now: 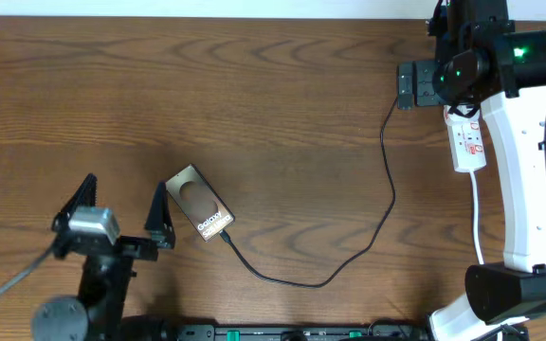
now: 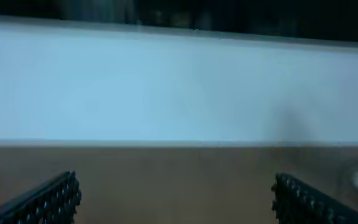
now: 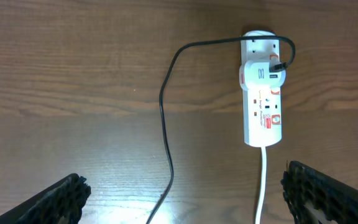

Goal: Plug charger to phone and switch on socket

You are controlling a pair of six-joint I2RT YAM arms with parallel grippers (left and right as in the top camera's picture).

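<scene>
The phone (image 1: 197, 202) lies flat on the wooden table, with its white "Galaxy" lettering at the near end. The charger cable (image 1: 385, 204) runs from the white socket strip (image 1: 468, 144) in a loop to the phone's lettered end. Its tip (image 1: 226, 237) touches the phone, but I cannot tell if it is seated. My left gripper (image 1: 119, 210) is open and empty just left of the phone; its view (image 2: 176, 199) is blurred. My right gripper (image 1: 420, 85) is open and empty above the strip (image 3: 263, 93). The cable (image 3: 163, 112) leaves a white adapter (image 3: 261, 74) on the strip.
The strip's white cord (image 3: 263, 180) runs toward the table's near edge beside my right arm (image 1: 515, 170). A pale wall band (image 2: 179, 87) fills the left wrist view. My left arm's base (image 1: 64, 317) sits at the near left edge.
</scene>
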